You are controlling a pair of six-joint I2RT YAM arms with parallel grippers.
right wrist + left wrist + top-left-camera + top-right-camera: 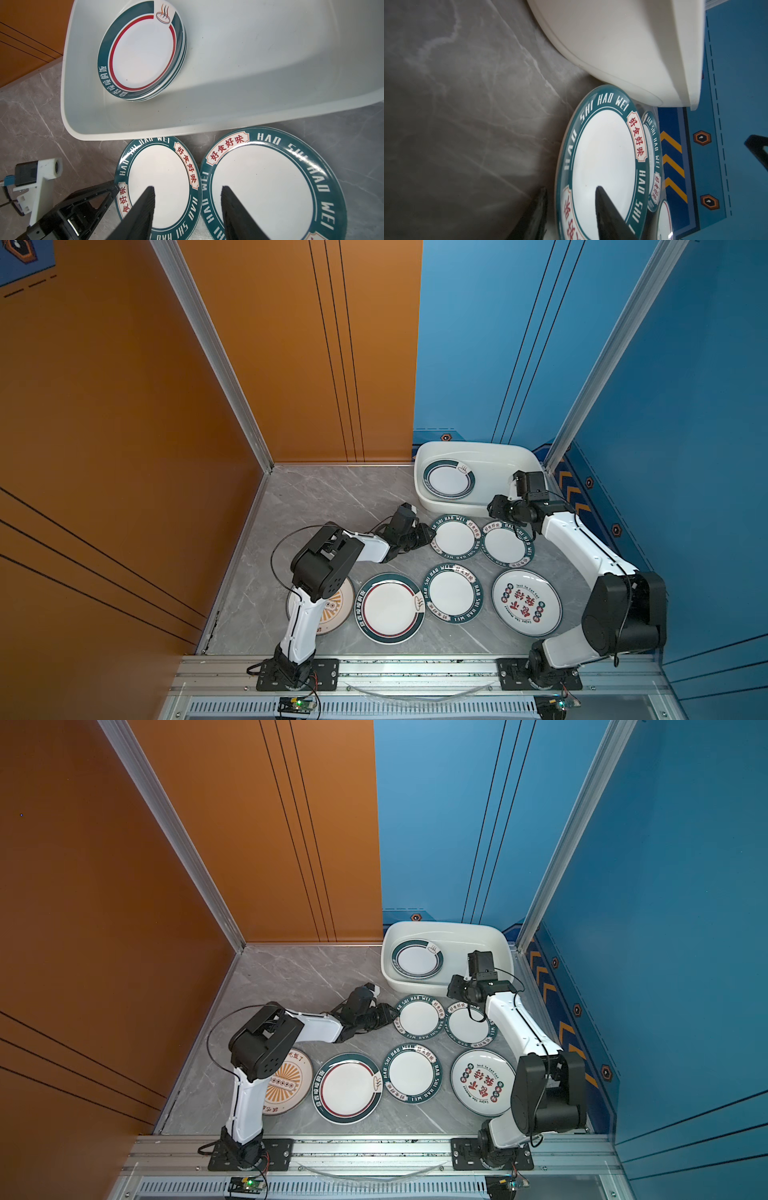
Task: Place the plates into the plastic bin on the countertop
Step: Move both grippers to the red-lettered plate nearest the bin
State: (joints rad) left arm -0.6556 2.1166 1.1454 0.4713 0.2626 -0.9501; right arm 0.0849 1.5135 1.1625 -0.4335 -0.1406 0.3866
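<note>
plastic bin point(498, 466): glossy white tub with rounded corners and a rolled rim, at the far right of the countertop point(324, 497).
stacked plates point(143, 49): round, dark green rims, red ring on the top one; they lie inside the bin.
countertop: flat grey marble pattern with white veins.
back plate point(455, 537): shiny, with a green lettered rim, just in front of the bin and beside its twin plate point(507, 545).
front row: sunburst plate point(286, 1081), red-ringed plate point(390, 608), lettered plate point(451, 593), red-character plate point(525, 601).
left gripper point(571, 190): black tapered fingers straddle the back plate's rim; cannot tell whether they pinch it.
right gripper point(188, 188): fingers spread, nothing held, above the back pair.
</note>
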